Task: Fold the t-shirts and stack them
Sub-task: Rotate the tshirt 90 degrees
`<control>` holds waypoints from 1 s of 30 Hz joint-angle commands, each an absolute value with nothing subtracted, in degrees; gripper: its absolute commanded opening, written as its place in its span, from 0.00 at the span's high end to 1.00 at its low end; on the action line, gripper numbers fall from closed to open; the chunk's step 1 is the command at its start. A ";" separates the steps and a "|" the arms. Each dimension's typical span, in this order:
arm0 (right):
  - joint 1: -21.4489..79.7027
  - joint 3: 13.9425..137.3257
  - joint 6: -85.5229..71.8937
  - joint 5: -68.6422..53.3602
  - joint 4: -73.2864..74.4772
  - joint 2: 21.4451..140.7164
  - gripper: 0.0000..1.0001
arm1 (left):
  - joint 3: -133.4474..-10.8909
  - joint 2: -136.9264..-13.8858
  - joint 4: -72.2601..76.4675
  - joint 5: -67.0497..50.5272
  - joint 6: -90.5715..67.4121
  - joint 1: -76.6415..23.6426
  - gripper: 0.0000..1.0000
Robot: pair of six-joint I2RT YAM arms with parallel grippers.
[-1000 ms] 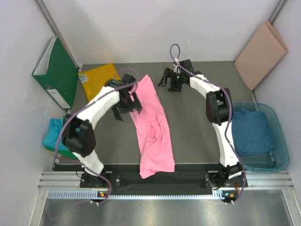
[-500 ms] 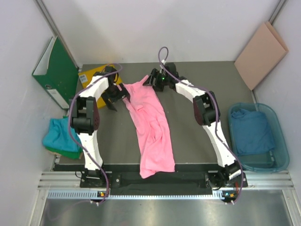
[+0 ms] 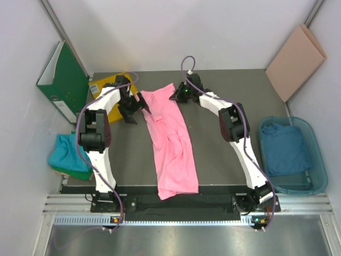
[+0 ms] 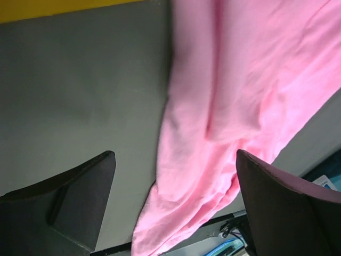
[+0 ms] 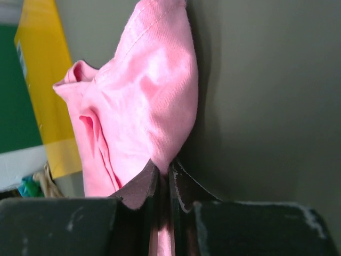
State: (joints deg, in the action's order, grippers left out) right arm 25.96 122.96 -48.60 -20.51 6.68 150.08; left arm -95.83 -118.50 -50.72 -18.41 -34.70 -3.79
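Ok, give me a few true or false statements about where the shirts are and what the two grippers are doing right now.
1. The right gripper is shut on the far corner of the pink t-shirt. True.
2. The left gripper also grips that shirt. False: its jaws stand open, holding nothing.
3. A blue t-shirt lies in the clear bin. True.
4. The green binder lies flat on the pink t-shirt. False: it stands upright, apart from it.
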 commanded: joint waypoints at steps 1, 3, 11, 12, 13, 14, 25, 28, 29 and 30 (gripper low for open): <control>18.99 121.81 -47.99 -12.39 5.36 144.49 0.97 | -91.24 -114.44 -45.54 -25.30 -32.35 -4.13 0.01; 16.27 122.69 -48.60 -12.74 5.27 145.11 0.97 | -90.36 -114.35 -45.26 -26.89 -31.65 -4.92 0.01; 11.60 128.05 -48.34 -15.02 5.36 148.18 0.26 | -90.00 -114.35 -43.51 -29.27 -31.20 -9.66 0.01; 11.60 127.71 -47.64 -15.20 5.54 147.84 0.19 | -90.00 -114.35 -43.16 -29.62 -31.55 -9.93 0.01; 11.51 127.27 -46.07 -15.21 5.62 147.14 0.14 | -90.09 -114.26 -42.72 -29.79 -31.73 -10.11 0.01; 11.43 126.48 -45.18 -15.38 5.62 145.39 0.04 | -90.00 -114.43 -42.19 -29.88 -31.99 -10.37 0.01; 15.64 119.61 -35.44 -18.02 11.94 134.83 0.00 | -101.15 -121.98 -40.34 -31.02 -32.96 -11.95 0.01; 18.80 123.04 -32.00 -16.17 15.72 134.74 0.00 | -104.32 -124.18 -41.22 -30.94 -32.70 -11.95 0.01; 20.03 123.57 -31.91 -16.17 15.99 135.17 0.00 | -105.28 -124.62 -41.31 -30.68 -32.78 -11.95 0.01; 20.56 124.79 -31.82 -16.08 16.34 135.52 0.03 | -105.81 -125.24 -41.05 -30.15 -32.78 -11.95 0.01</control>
